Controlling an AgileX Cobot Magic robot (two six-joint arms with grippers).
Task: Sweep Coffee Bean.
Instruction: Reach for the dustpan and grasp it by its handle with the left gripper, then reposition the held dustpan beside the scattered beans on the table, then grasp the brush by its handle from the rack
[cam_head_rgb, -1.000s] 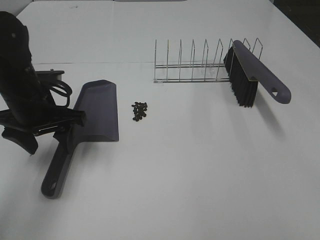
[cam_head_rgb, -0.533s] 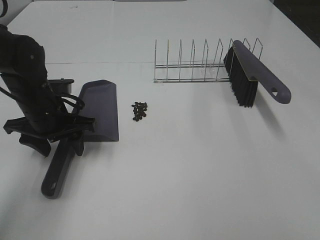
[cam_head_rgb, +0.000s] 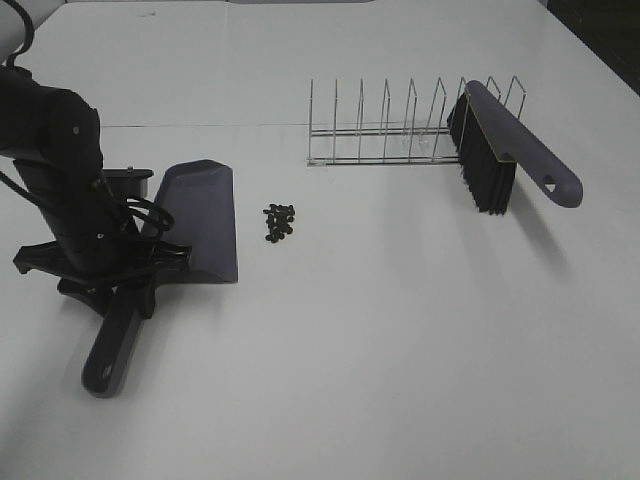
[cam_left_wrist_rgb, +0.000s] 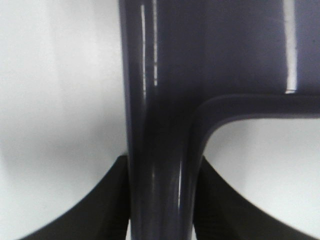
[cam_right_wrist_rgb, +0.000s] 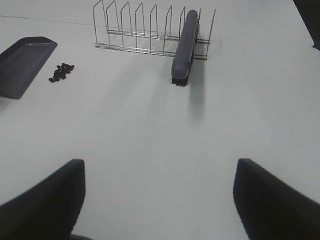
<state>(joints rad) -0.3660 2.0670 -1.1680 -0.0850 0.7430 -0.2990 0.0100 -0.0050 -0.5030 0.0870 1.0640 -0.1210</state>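
A small cluster of dark coffee beans (cam_head_rgb: 280, 222) lies on the white table just right of the purple dustpan (cam_head_rgb: 200, 215); the beans also show in the right wrist view (cam_right_wrist_rgb: 61, 72). My left gripper (cam_head_rgb: 128, 285) is down on the dustpan's handle. In the left wrist view its two black fingers (cam_left_wrist_rgb: 112, 200) press against both sides of the handle (cam_left_wrist_rgb: 160, 100). The purple brush (cam_head_rgb: 500, 150) with black bristles leans on the right end of the wire rack (cam_head_rgb: 390, 130). My right gripper (cam_right_wrist_rgb: 160, 165) is open and empty, well short of the brush (cam_right_wrist_rgb: 184, 45).
The wire rack (cam_right_wrist_rgb: 135, 30) stands at the back, right of the middle. The dustpan's open mouth (cam_right_wrist_rgb: 22, 62) faces the beans. The table's dark far-right edge (cam_head_rgb: 600, 40) is near the brush.
My left arm has swung right and lowered over the dustpan handle, and its fingers now sit on both sides of the handle. Beans, brush and rack have not moved.
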